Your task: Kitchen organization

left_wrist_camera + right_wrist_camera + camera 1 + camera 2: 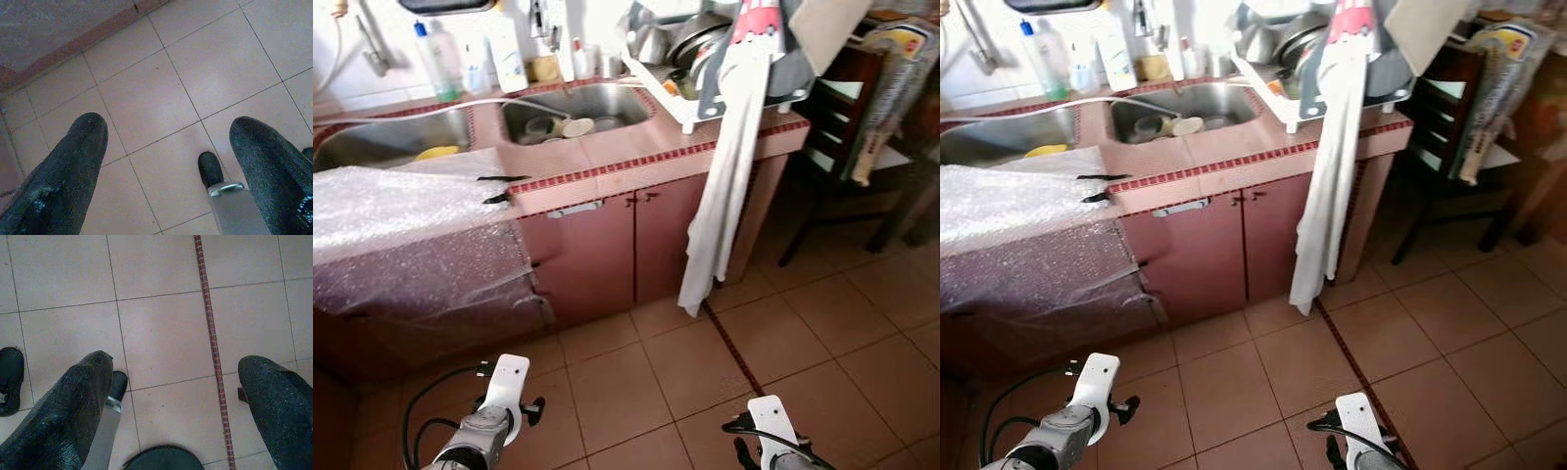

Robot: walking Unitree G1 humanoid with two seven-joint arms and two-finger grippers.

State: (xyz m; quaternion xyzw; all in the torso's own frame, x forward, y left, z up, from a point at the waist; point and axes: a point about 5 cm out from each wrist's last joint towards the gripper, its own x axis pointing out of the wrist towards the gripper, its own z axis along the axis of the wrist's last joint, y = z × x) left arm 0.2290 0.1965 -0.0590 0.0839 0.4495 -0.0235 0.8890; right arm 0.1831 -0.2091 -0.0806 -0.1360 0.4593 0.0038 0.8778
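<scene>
A pink tiled counter [607,157] holds two steel sinks. The right sink [626,98] has a few dishes [570,125] in it, and a yellow item [437,153] lies in the left sink. A dish rack [705,59] piled with pots and lids stands on the counter's right end. A white towel [724,186] hangs from it down the cabinet front. Both arms hang low over the floor, well short of the counter: left arm [489,416], right arm [769,431]. My left gripper [168,129] is open over bare tile. My right gripper [177,364] is open too, holding nothing.
Bubble wrap [401,225] drapes over the counter's left part and down its front. Bottles [435,59] line the back wall. Cabinet doors [597,255] are closed. A dark chair [847,127] with bags stands right of the counter. Tiled floor [685,362] lies in front.
</scene>
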